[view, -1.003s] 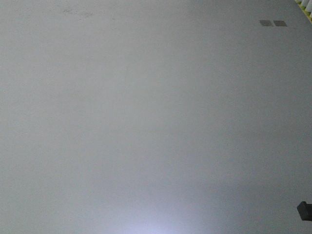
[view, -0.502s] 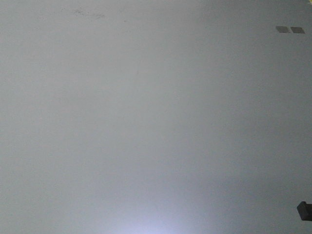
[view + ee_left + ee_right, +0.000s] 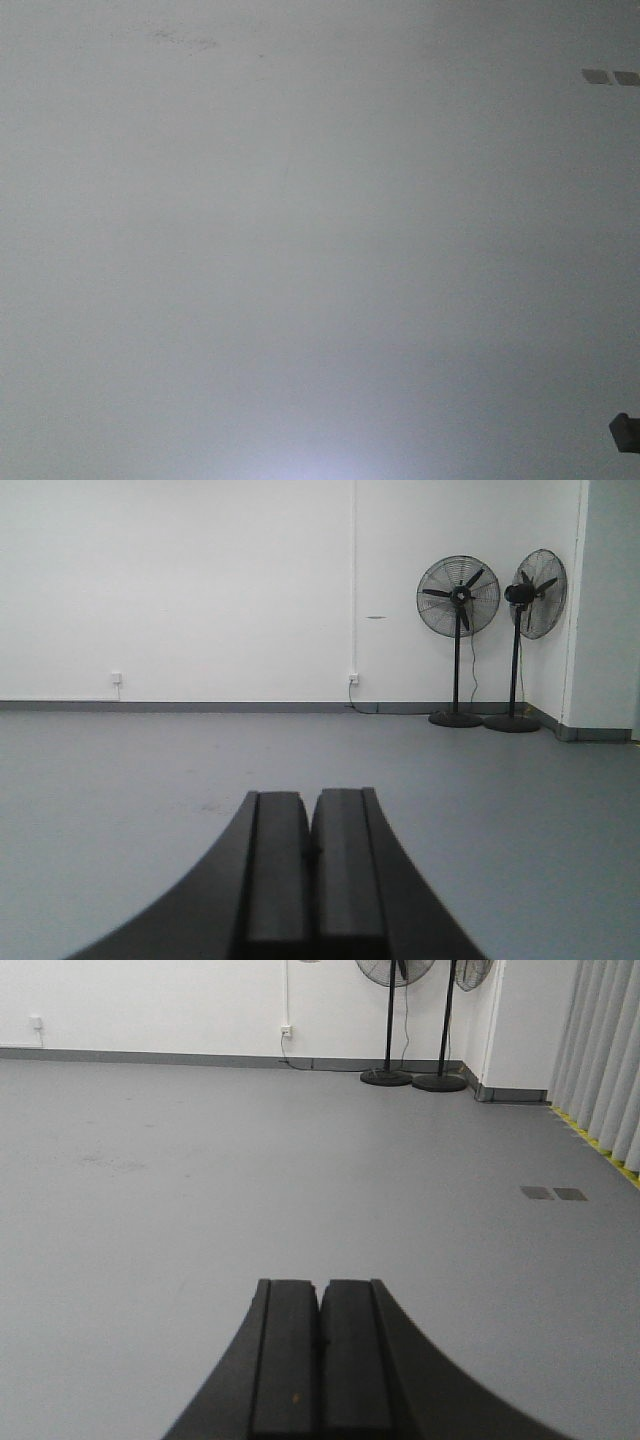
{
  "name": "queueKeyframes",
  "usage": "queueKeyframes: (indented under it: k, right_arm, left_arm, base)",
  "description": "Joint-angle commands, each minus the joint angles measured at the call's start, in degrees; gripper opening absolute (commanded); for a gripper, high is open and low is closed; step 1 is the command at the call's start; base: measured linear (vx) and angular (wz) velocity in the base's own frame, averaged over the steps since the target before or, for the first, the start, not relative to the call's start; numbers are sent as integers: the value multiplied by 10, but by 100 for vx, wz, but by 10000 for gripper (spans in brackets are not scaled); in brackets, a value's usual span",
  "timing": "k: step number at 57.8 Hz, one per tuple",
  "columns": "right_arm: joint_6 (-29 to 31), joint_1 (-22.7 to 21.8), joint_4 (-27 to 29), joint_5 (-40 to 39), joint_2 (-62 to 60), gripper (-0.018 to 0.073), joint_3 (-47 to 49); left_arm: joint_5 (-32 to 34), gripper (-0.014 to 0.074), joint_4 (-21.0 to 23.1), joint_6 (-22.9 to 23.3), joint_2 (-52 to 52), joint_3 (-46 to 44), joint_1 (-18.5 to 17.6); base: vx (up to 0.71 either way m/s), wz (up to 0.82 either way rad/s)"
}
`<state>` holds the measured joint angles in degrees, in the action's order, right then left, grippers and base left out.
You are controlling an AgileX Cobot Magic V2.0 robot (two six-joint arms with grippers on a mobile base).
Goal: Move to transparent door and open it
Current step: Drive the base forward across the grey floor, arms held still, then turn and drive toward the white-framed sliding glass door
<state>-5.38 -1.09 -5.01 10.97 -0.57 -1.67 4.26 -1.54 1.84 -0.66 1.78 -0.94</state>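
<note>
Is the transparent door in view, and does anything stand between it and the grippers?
The door shows in no view, so that cannot be settled. Ahead of the shut left gripper and right gripper lies bare grey floor; two pedestal fans stand by the far wall.

This looks like a wide industrial hall or test room. Two black pedestal fans on round bases [image 3: 458,598] stand in a corner of plain white painted walls [image 3: 180,580]. A smooth grey floor [image 3: 150,1160] stretches out before the fans, with a small white wall socket [image 3: 354,678] just left of them and pale pleated curtains [image 3: 605,1050] to their right.
</note>
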Motion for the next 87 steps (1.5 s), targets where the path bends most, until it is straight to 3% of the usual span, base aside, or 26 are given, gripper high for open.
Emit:
queueKeyframes:
  k: [1,87]
  right_arm:
    - [0,-2,-7,-46,-9,-9,-3]
    - [0,-2,-7,-46,-9,-9,-3]
  left_arm:
    - [47,-6,4,0,-2,8,-3]
    - [47,-6,4,0,-2,8,-3]
  base:
    - [35,8]
    - [49,24]
